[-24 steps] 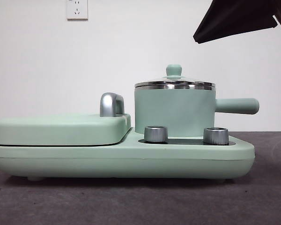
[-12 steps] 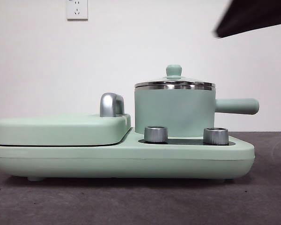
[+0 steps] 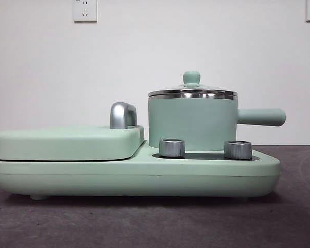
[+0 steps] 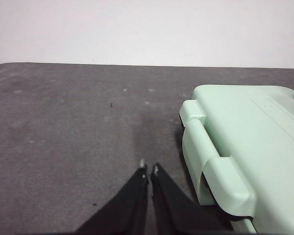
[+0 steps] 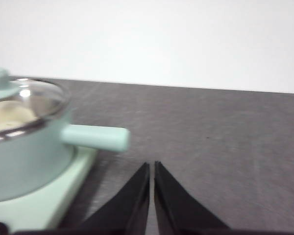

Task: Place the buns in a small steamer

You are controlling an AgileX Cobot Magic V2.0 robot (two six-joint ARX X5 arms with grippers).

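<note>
Mint-green cooker base (image 3: 134, 178) sits square on the dark grey table (image 3: 155, 222), and nothing else crowds it — two steel knobs (image 3: 172, 148) on the front ledge, a wall socket (image 3: 85, 10) up on the white wall behind. On one side lies the flat hinged griddle cover (image 3: 67, 142), shut, with its chrome handle (image 3: 123, 114) standing at the inner edge.

Left gripper (image 4: 149, 170) hangs over bare table just beside the outer end of the griddle cover (image 4: 245, 147), clear of it, jaws pressed together to a hairline and holding nothing. Right gripper (image 5: 152, 166) is out past the straight side handle (image 5: 95, 137), also over bare table, its jaws likewise closed to a sliver and empty. Neither arm shows in the front view.

Now the small steamer (image 3: 192, 121) — it stands on the base behind the knobs, side handle pointing away from the griddle cover, glass lid (image 3: 192, 92) seated on the steel rim with the green knob on top. In the right wrist view, through the glass lid (image 5: 27, 100), something pale and cream (image 5: 7, 117) lies inside the pot: bun-coloured, but too blurred to count or tell apart.
</note>
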